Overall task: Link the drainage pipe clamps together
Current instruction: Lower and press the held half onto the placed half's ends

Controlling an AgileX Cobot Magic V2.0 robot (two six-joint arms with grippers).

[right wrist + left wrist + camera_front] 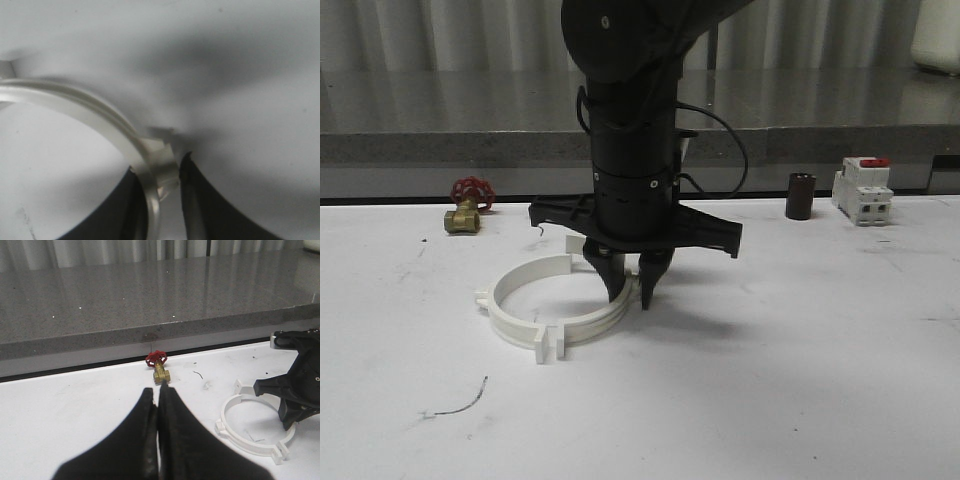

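Observation:
The two white drainage pipe clamps [510, 315] lie flat on the white table, set together as one ring with small square tabs sticking out. My right gripper [630, 295] points straight down over the ring's right side. In the right wrist view its fingers straddle the rim [95, 107] at a square end tab [160, 157]. One finger rests against the inner wall, and a thin gap shows between the tab and the other finger. My left gripper [158, 395] is shut on nothing, well left of the ring [240, 437].
A brass valve with a red handwheel [468, 208] sits at the back left. A dark cylinder [800, 195] and a white-and-red breaker block [863, 190] stand at the back right. A grey stone ledge [420, 140] runs behind the table. A thin wire scrap [460, 403] lies front left.

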